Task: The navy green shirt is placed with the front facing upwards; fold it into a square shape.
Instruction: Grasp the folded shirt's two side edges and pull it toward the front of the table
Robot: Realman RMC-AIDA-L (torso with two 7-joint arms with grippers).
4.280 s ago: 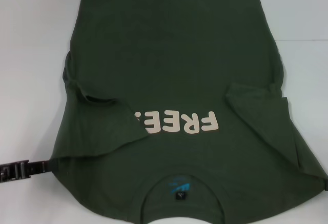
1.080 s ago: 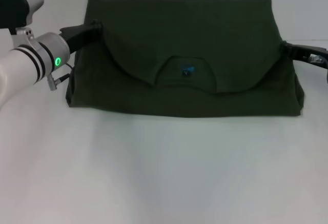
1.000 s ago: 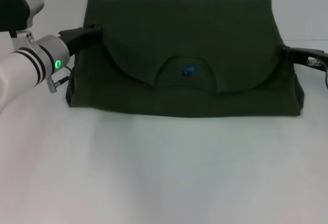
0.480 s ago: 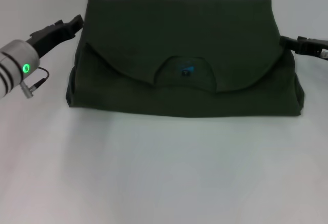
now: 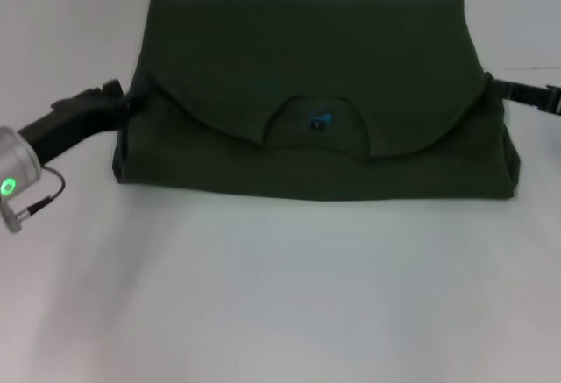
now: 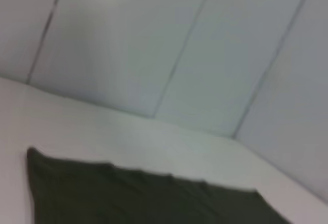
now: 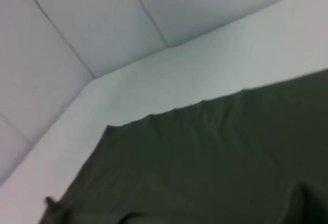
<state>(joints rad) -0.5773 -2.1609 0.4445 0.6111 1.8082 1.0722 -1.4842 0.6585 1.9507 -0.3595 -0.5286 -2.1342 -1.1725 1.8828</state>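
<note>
Head view: dark olive-green cotton T-shirt (image 5: 316,94), folded into a wide rectangular packet, lies flat on the white desk (image 5: 280,295) toward its far edge, roughly centred left-right. Collar opening w/ small blue print (image 5: 321,122) faces up at mid-packet; a curved flap edge runs across from left to right. Packet is wider than deep, so not yet square; judged: a side-to-side fold remains.

Handling (judged): soft, light, limp fabric; several layers stacked, so the top flap may slide or unfold if dragged. Low slip on the desk surface. Best hold: pinch all layers at a short side, near the corners, and lift before carrying over.

Left gripper (image 5: 118,101): black, at the packet's left edge, touching or just beside the cloth; whether its fingers are spread or closed on fabric cannot be told. Right gripper (image 5: 504,89): black, at the packet's right edge near the far-right corner; finger state likewise cannot be told.

Wrist views: each shows the shirt's surface and the pale panelled wall (image 6: 169,55) behind the desk; no fingers visible.

Containers: none in view.
</note>
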